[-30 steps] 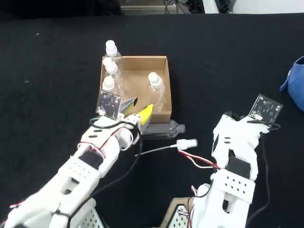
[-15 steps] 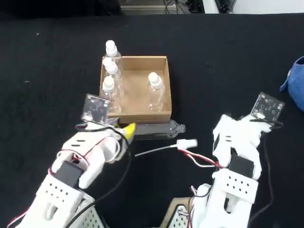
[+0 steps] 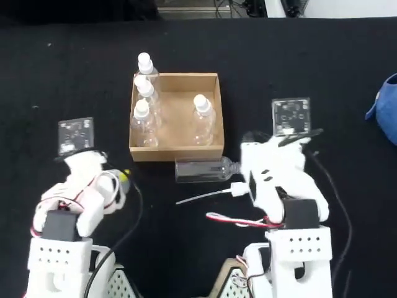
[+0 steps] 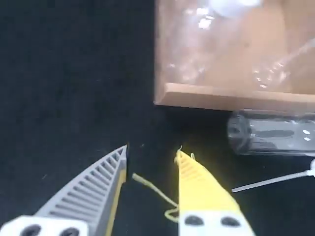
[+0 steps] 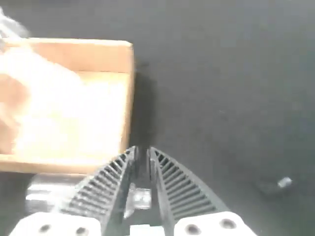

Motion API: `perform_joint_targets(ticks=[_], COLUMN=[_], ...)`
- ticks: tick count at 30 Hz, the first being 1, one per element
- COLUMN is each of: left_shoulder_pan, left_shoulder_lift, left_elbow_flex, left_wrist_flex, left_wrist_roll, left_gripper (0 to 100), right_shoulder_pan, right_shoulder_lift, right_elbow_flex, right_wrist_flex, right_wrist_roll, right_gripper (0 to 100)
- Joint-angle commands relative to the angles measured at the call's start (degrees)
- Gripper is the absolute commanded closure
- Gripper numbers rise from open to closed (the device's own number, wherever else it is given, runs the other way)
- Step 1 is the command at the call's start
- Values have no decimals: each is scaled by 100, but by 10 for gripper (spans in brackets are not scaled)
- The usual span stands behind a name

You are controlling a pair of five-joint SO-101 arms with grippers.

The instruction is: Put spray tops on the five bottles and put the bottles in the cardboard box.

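The cardboard box holds three topped bottles along its left wall, one of them nearest the front, and a fourth on its right side. A clear bottle without a top lies on its side just in front of the box. A white spray top with a long tube rests near that bottle's neck. My left gripper is shut, hanging left of the box's front corner. My right gripper hovers over the lying bottle's neck, its fingers almost together.
A blue object lies at the right edge of the black table. Red and white cables trail in front of the right arm. Open black cloth stretches to the left of the box and behind it.
My left arm has pulled back from the box's front edge to the lower left. My right arm has swung forward and left, over the lying bottle's neck and the spray top.
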Motion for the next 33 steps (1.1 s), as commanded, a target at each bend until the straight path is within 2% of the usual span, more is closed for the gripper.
perform_joint_targets(ticks=[1, 6, 10, 16, 24, 33], left_shoulder_pan=[-752, -1886, -2378, -2932, -3073, -3064], left_shoulder_lift=[-18, -18, -18, -18, -79, -79], left_elbow_flex=[-514, -57, 673, 1596, 2360, 2765], left_wrist_flex=[149, -554, -1310, -2409, -2488, -2488], left_wrist_roll=[-62, -62, -26, -9, -9, -9], left_gripper=[971, 971, 971, 971, 971, 971], right_shoulder_pan=[-571, -914, -1266, -1758, -2215, -2251], right_shoulder_lift=[-57, 409, 1191, 2000, 2062, 2062], right_elbow_flex=[-505, -690, -963, -1323, -1191, -57], right_wrist_flex=[88, -114, -246, -202, -264, -2101], right_wrist_roll=[53, 62, 62, 62, 62, 18], right_gripper=[902, 876, 864, 708, 724, 723])
